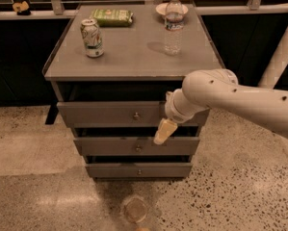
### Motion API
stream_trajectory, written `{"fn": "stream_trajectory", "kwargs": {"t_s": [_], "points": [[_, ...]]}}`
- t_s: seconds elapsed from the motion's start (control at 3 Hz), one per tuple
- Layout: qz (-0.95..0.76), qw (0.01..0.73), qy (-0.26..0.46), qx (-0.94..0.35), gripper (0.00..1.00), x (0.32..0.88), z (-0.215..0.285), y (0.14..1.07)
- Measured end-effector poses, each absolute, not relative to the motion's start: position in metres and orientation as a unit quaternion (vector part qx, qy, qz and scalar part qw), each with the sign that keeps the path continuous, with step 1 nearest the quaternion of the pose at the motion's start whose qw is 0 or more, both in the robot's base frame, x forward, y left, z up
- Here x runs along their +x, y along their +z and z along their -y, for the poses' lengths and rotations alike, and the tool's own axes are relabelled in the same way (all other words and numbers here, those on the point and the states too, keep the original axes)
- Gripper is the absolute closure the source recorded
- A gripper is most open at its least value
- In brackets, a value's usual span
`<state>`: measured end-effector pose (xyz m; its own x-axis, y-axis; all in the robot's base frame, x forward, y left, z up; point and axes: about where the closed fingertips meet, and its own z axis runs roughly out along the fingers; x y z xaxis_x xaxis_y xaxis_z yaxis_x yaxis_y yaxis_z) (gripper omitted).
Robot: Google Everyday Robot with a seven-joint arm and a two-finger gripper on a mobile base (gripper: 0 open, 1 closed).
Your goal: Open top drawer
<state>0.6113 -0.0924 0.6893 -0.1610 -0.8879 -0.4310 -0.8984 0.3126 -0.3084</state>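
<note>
Three drawers are counted, the top drawer [100, 114] slightly out. One can [92, 37] and one bottle [173, 25] are carried on the desk [134, 57]. The claw [163, 131] is held before that drawer; it is fully open.

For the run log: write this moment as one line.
task: open top drawer | gripper: before drawer front, right of knob, not on it

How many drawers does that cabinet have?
3, stacked: the top drawer, the middle drawer below it, the bottom drawer nearest the floor. None looks hidden. The claw hangs before the top drawer's lower right edge.
</note>
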Motion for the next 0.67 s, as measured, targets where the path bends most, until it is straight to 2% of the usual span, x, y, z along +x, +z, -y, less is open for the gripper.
{"fn": "stream_trajectory", "kwargs": {"t_s": [0.67], "points": [[-0.803, 0.235, 0.06, -0.544, 0.0, 0.626, 0.105, 0.64]]}}
